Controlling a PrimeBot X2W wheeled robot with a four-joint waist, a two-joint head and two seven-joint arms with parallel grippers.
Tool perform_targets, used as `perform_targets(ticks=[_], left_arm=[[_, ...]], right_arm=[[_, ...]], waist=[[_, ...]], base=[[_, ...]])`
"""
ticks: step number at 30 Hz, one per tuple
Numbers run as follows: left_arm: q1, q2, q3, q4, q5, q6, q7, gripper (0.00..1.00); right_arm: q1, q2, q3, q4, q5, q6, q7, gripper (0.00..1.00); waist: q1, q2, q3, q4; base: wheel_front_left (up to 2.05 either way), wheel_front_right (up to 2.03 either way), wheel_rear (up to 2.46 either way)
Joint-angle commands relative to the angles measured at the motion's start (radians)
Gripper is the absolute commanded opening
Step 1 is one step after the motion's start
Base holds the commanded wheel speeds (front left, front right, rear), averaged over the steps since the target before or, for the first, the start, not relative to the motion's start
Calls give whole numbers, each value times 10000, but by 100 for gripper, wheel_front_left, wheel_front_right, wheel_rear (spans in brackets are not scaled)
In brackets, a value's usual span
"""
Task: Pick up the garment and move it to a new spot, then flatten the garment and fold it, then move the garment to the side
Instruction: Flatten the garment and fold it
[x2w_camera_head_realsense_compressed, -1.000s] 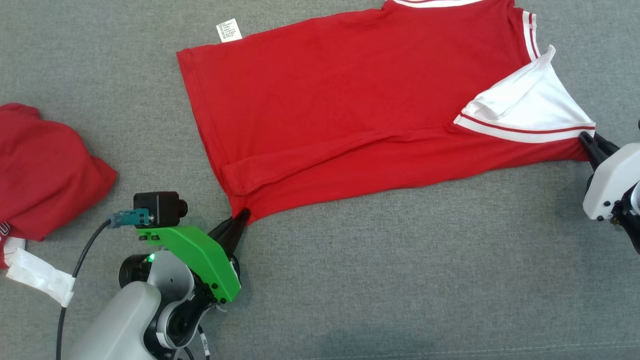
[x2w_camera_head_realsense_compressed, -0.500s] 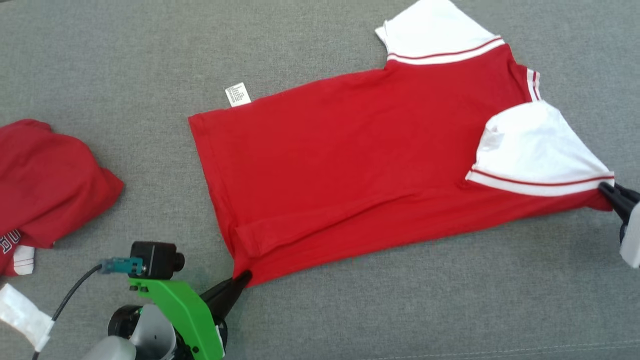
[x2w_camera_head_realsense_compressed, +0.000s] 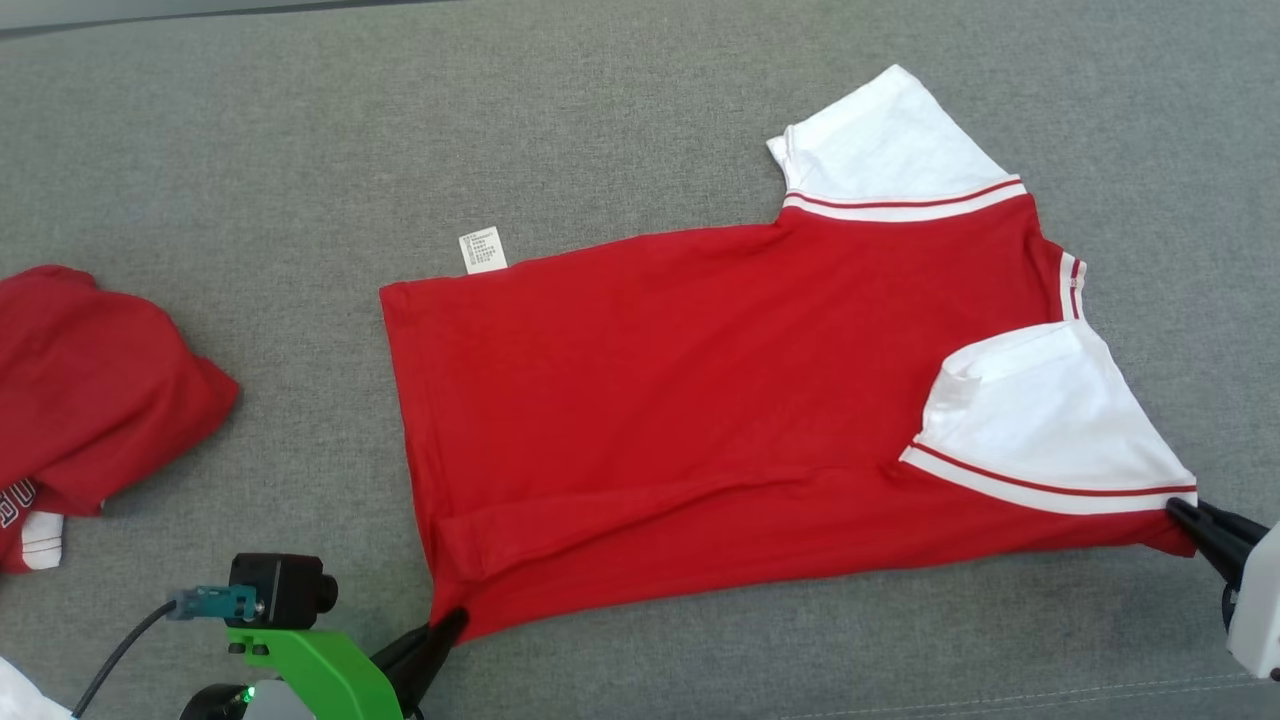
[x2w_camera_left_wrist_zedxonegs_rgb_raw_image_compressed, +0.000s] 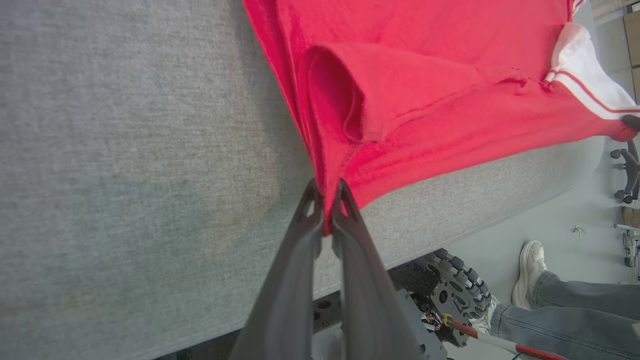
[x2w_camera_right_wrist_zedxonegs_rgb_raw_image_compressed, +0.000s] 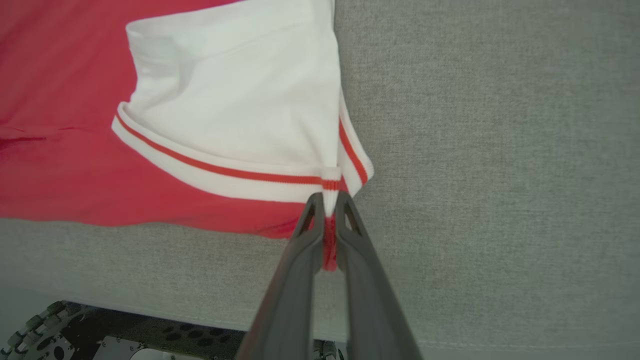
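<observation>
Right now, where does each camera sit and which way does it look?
Head view: on the head, looking down at the red shirt; left gripper and right gripper pinch its near corners.
Left wrist view: on that wrist, along its fingers toward the hem corner.
Right wrist view: on that wrist, along its fingers toward the white sleeve.
Both wrist views share that sleeve.

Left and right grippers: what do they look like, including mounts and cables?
The left gripper and right gripper each have two long, tapering dark grey fingers with triangular cut-outs near the tips. The left wrist carries a bright green bracket holding a black camera, with a teal connector and dark cable. The right wrist housing is white.
</observation>
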Motion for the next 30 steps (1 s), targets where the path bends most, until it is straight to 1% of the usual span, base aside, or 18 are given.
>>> perform_targets(ticks=[1, 2, 3, 4, 5, 6, 7, 10, 12, 17, 21, 22, 26, 28, 30], left_arm=[[75, 9, -85, 92, 188, 105, -59, 0], [71, -50, -128, 129, 241, 135, -63, 2], [80, -74, -209, 164, 316, 141, -49, 19], [101, -109, -265, 200, 331, 157, -55, 25], [119, -135, -290, 240, 362, 199, -105, 45], [151, -177, -314, 276, 408, 237, -151, 69], [205, -208, -344, 297, 433, 250, -186, 100], [296, -255, -294, 332, 480, 349, -349, 100], [351, -247, -163, 333, 566, 491, -556, 100], [404, -106, 246, 302, 1064, 1045, -1293, 100], [154, -346, 640, 240, 1661, 1631, -2236, 100], [98, -344, 613, 244, 1808, 1717, -2353, 100], [-429, -442, 687, 323, 2349, 1905, -2783, 100], [-832, -555, 695, 436, 2505, 1904, -2843, 100], [-1406, -557, 577, 663, 2754, 1824, -2630, 100]], right_arm=[[102, 160, 114, 103, -229, -17, -133, 0], [70, 226, 196, 158, -299, -16, -206, 13], [54, 257, 307, 223, -372, -16, -265, 45], [63, 250, 425, 281, -461, -16, -330, 100], [66, 266, 471, 348, -518, -16, -392, 100], [66, 285, 506, 410, -578, -16, -457, 100], [65, 280, 524, 454, -613, -16, -520, 100], [64, 193, 467, 491, -679, -16, -655, 100], [88, 97, 302, 455, -736, -16, -780, 100], [-208, 102, -191, 212, -909, -16, -1212, 100], [-654, 345, -310, 185, -1425, -16, -1858, 100], [-837, 441, -303, 253, -1615, -16, -2054, 100], [-1680, 829, 61, 661, -2189, -16, -2581, 100], [-2282, 984, 289, 977, -2371, -16, -2687, 100], [-2933, 1016, 615, 1337, -2575, -16, -2626, 100]], waist=[[0, 0, -92, 39], [0, 0, -125, 45], [0, 0, -155, 48], [0, 0, -185, 59], [0, 0, -215, 69], [0, 0, -250, 80], [0, 0, -285, 87], [0, 0, -363, 96], [0, 0, -464, 111], [0, 0, -740, 83], [0, 0, -944, 44], [0, 0, -964, 29], [0, 0, -952, 13], [0, 0, -815, 24], [0, 0, -561, 87]], base=[[0, 0, 0], [0, 0, 0], [0, 0, 0], [0, 0, 0], [0, 0, 0], [0, 0, 0], [0, 0, 0], [0, 0, 0], [0, 0, 0], [0, 0, 0], [0, 0, 0], [0, 0, 0], [0, 0, 0], [0, 0, 0], [0, 0, 0]])
